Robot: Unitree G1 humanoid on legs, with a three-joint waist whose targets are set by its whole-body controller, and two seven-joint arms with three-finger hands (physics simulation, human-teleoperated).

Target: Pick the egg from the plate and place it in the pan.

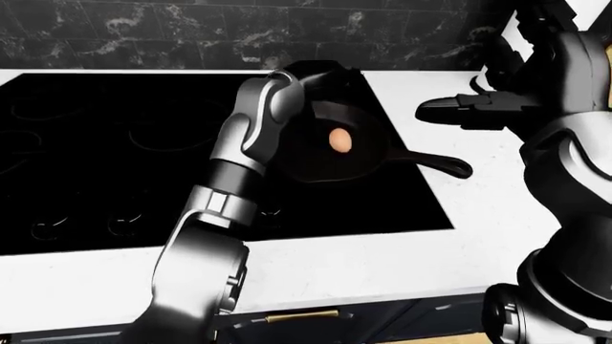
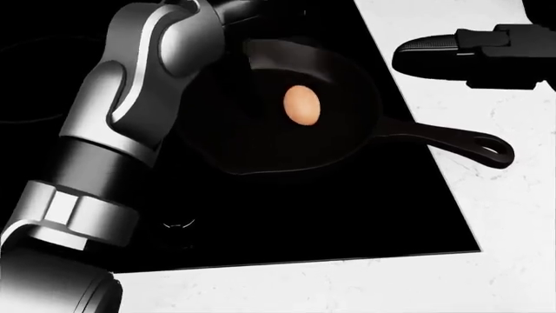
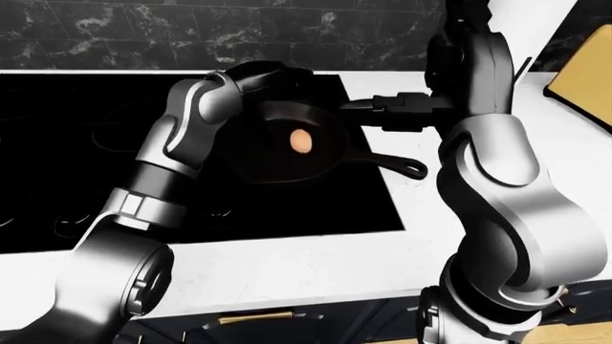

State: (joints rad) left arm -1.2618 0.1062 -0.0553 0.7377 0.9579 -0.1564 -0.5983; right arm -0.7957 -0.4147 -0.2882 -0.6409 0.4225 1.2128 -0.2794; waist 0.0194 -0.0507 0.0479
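Judging from the head view, your left hand's fingers are hidden in black; spread or closed, cannot tell. Egg rests free inside the pan, so placement looks done. Right hand hovers over the worktop, far right.

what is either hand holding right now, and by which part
Nothing. The egg lies free in the pan; the left hand is off it and the right hand hovers empty beside.
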